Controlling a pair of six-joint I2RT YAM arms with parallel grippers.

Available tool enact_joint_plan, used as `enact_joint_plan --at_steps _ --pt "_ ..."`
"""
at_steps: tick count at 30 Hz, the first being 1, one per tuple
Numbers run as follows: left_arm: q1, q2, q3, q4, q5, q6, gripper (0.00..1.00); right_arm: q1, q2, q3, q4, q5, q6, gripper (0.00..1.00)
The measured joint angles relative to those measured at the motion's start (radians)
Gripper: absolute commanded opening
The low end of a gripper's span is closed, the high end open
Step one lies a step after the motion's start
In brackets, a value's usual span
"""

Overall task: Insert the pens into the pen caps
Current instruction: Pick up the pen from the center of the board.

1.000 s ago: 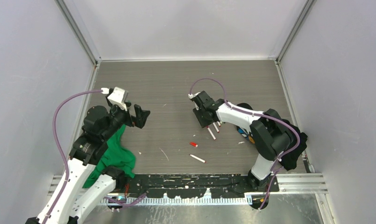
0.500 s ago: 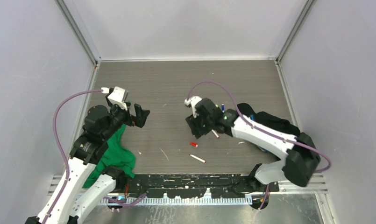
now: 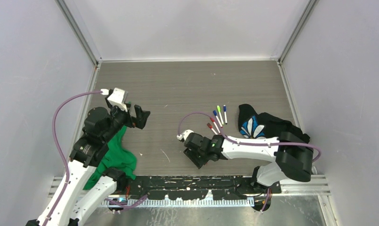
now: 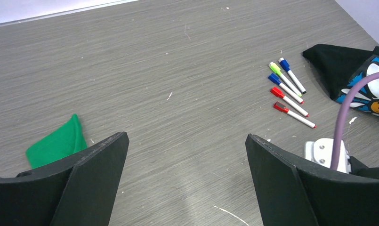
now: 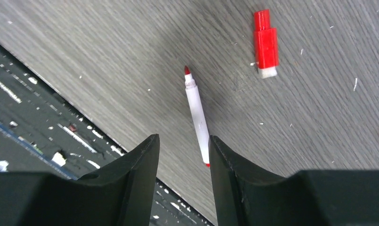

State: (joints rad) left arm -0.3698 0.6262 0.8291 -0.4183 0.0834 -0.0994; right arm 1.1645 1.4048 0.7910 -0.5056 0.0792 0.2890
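Observation:
An uncapped white pen [image 5: 197, 116] with a red tip lies on the table, its rear end between my right gripper's [image 5: 183, 137] tips; the jaws stand a little apart, holding nothing. A red cap [image 5: 266, 44] lies apart beyond it. In the top view this gripper [image 3: 197, 158] is low near the front edge and hides both. Several capped pens [image 3: 217, 117] with red, blue and lime caps lie in a row, also in the left wrist view [image 4: 291, 94]. My left gripper [image 3: 141, 117] hovers wide open and empty [image 4: 186, 136].
A green cloth [image 3: 116, 155] lies under the left arm, also in the left wrist view [image 4: 55, 146]. A black patterned cloth [image 3: 265, 126] lies at the right. The black front rail [image 5: 41, 122] runs just beside the right gripper. Walls enclose the table.
My right arm has swung from beside the pen row toward the front edge, coming low over the loose pen and red cap and uncovering the capped row. The left arm has not moved.

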Motion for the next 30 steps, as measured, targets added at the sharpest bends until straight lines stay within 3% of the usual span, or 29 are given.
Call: enact_joint_plan --at_steps 11,21,30 --pt "0.000 0.006 -0.001 0.000 0.003 -0.020 0.98 0.017 0.106 0.000 0.075 0.103 0.005 0.36" --pt "0.000 0.013 -0.001 0.000 -0.003 -0.018 0.98 0.027 0.111 -0.010 0.127 0.107 0.003 0.03" --pt "0.000 -0.024 -0.032 0.021 0.010 -0.088 0.99 0.027 -0.030 -0.023 0.187 0.087 0.076 0.01"
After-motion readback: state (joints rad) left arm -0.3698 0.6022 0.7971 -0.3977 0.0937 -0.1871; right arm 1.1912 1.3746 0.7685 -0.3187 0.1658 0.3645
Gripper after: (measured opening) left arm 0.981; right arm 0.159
